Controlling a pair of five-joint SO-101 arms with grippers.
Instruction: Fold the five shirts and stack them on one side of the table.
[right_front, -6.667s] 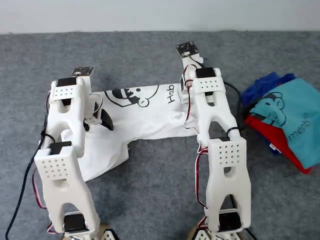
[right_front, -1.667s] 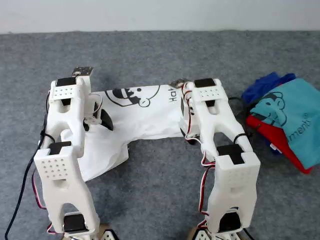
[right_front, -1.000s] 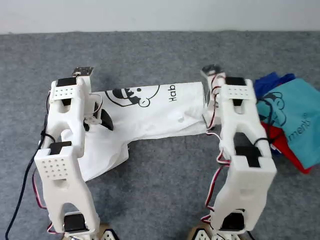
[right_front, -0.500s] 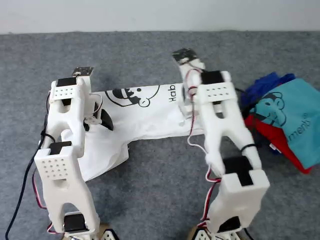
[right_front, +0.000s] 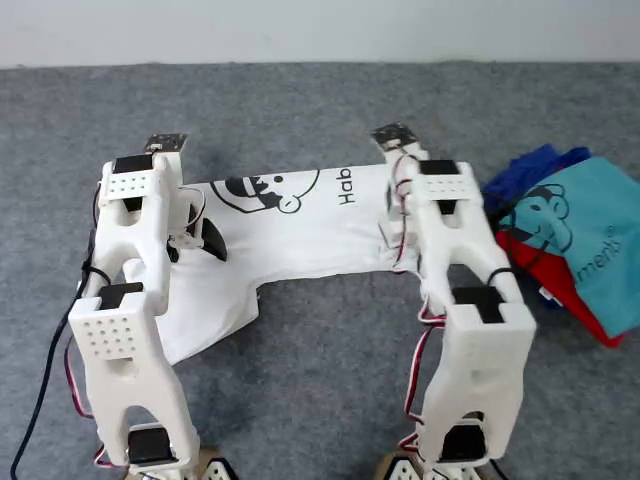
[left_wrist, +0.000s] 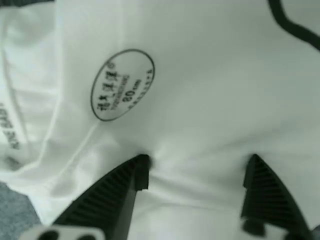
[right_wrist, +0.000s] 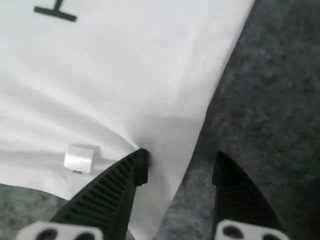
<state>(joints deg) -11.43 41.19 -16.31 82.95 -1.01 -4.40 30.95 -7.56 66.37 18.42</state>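
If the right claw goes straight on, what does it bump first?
Probably the white shirt, at its edge: the open right gripper points down at it, with the grey table just beside.

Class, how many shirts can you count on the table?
4: white shirt spread between the arms; teal shirt, red shirt and blue shirt piled at the right. Others may lie hidden beneath.

A rumpled white shirt (right_front: 300, 225) lies on the table (right_front: 320, 110), coloured shirts (right_front: 575, 235) heaped to its right.
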